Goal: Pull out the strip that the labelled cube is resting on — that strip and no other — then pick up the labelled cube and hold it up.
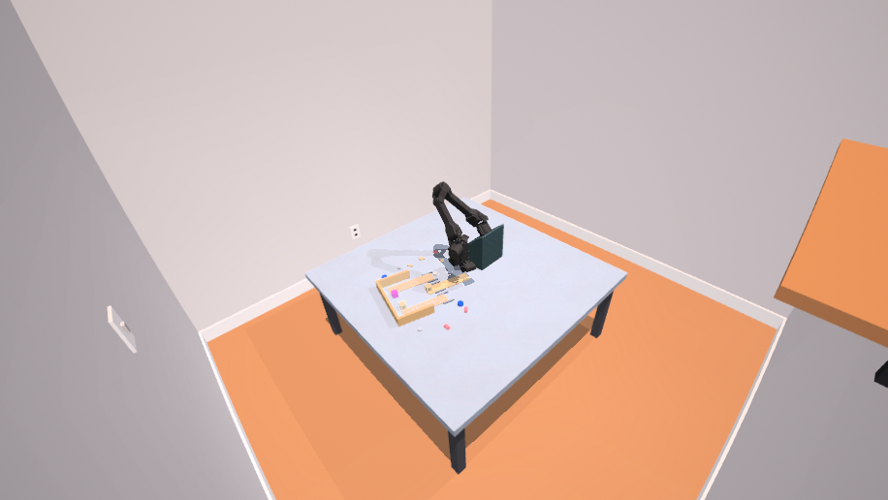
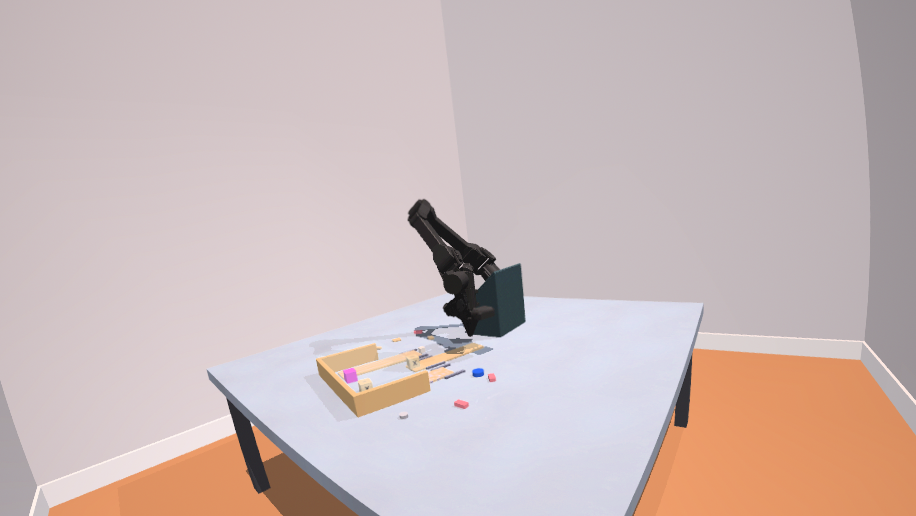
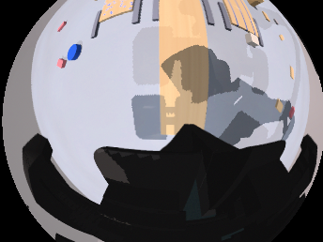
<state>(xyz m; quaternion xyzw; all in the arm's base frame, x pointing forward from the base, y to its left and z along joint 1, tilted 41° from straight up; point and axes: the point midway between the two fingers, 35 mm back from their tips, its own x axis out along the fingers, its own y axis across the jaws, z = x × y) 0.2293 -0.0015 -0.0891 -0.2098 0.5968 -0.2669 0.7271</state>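
Cubes: exterior view shows dark marks, too small to read, on the middle cube (image 1: 428, 288) (image 2: 413, 362) and the near cube (image 1: 402, 304) (image 2: 365, 385); which is the labelled one, cannot tell
Middle cube's place: on the middle strip (image 1: 458, 280) (image 2: 448, 357) (image 3: 183, 28), at the frame's open side
End effector (image 1: 470, 266) (image 2: 471, 332) (image 3: 188, 128): closed, nothing gripped, above the tabletop (image 1: 496, 347) (image 2: 544, 397) (image 3: 94, 113)
Wrist view only: speckled strip (image 3: 118, 8) beside grey rails
Top view only: wall socket (image 1: 355, 232)
Obstacles: wooden frame (image 1: 416, 315) (image 2: 394, 394) around the magenta cube (image 1: 395, 294) (image 2: 349, 375) and near cube
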